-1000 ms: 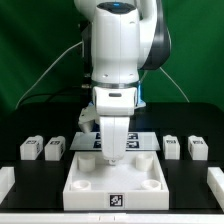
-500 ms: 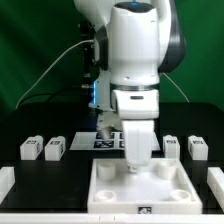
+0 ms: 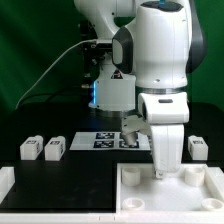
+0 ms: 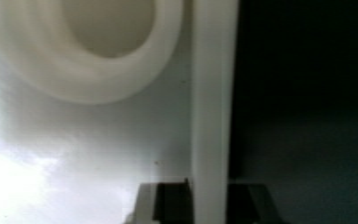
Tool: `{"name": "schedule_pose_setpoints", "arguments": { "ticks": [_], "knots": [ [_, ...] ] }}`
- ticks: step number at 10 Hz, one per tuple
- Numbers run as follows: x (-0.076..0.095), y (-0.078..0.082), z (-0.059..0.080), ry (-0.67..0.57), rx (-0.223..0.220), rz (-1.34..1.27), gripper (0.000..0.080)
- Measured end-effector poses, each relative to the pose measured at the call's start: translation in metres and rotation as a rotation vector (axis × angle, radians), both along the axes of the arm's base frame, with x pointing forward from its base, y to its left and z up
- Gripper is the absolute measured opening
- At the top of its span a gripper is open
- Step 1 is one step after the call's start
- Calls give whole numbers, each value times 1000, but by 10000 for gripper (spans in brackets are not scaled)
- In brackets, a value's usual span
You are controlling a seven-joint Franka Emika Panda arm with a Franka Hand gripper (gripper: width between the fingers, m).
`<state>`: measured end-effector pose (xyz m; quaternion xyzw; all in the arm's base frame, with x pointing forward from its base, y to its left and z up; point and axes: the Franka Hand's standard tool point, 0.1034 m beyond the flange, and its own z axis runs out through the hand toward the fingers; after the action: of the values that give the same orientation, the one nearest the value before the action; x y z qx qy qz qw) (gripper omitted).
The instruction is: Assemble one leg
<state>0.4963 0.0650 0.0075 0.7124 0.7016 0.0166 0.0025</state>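
Note:
My gripper [image 3: 161,170] is shut on the back wall of the large white tray-shaped piece [image 3: 140,195], which lies at the front of the exterior view's right and runs past the frame edge. In the wrist view the wall [image 4: 211,100] stands between my two dark fingers [image 4: 163,203], with a round socket [image 4: 105,40] of the piece beside it. Two legs [image 3: 30,149] [image 3: 54,149], stubby white blocks with tags, stand on the exterior view's left. One more leg [image 3: 198,148] stands on the right, just beside my arm. A fourth leg is hidden.
The marker board [image 3: 103,140] lies flat behind the tray-shaped piece, in the middle of the black table. A white block [image 3: 6,180] sits at the front left edge. A green wall and cables are behind the arm.
My gripper has moved toward the exterior view's right and dragged the tray-shaped piece with it, from the front middle to the front right. The legs have not moved.

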Motion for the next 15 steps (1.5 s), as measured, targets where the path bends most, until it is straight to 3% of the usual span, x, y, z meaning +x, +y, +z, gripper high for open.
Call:
{"name": "schedule_pose_setpoints", "arguments": {
  "ticks": [2, 3, 4, 5, 6, 7, 15],
  "knots": [
    [0, 0, 0, 0, 0, -1, 57],
    [0, -1, 0, 0, 0, -1, 150],
    [0, -1, 0, 1, 0, -2, 317],
    [0, -1, 0, 1, 0, -2, 317],
    [0, -1, 0, 1, 0, -2, 492],
    [0, -1, 0, 1, 0, -3, 610],
    [0, -2, 0, 1, 0, -4, 649]
  ]
}}
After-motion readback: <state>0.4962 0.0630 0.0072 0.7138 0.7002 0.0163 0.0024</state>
